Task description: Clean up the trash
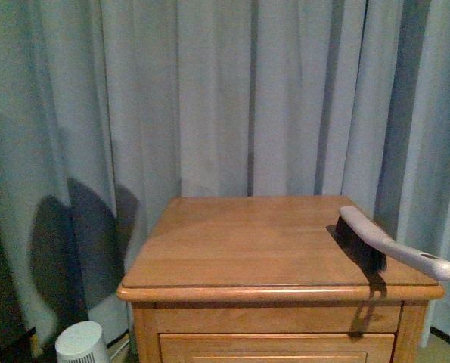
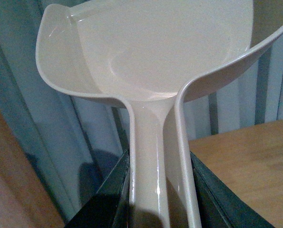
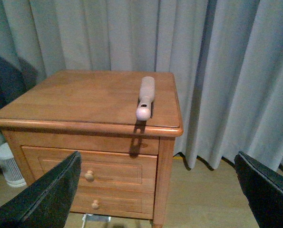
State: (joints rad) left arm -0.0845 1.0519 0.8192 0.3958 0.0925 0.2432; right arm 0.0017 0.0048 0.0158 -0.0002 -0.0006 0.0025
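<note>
Front view: a wooden nightstand (image 1: 232, 242) stands before a pale grey curtain (image 1: 209, 91). A brush (image 1: 383, 243) with dark bristles lies along its right side, the grey handle overhanging the front right corner. A small white appliance (image 1: 81, 344) sits on the floor at lower left. Neither arm shows. No trash is visible on the tabletop.

Left wrist view: the left gripper (image 2: 162, 190) is clenched on the handle of a pale dustpan (image 2: 146, 52), whose scoop tilts up toward the curtain. The part of the scoop in view holds nothing. A corner of the nightstand top shows beside it.

Right wrist view: the right gripper (image 3: 155, 190) hangs in front of the nightstand, jaws spread wide and empty. The brush handle (image 3: 145, 111) points toward it over the edge.

The trash cannot be found in any view. The likely step is taking up the brush: close on the overhanging handle, clear of the bristles and the table edge.
</note>
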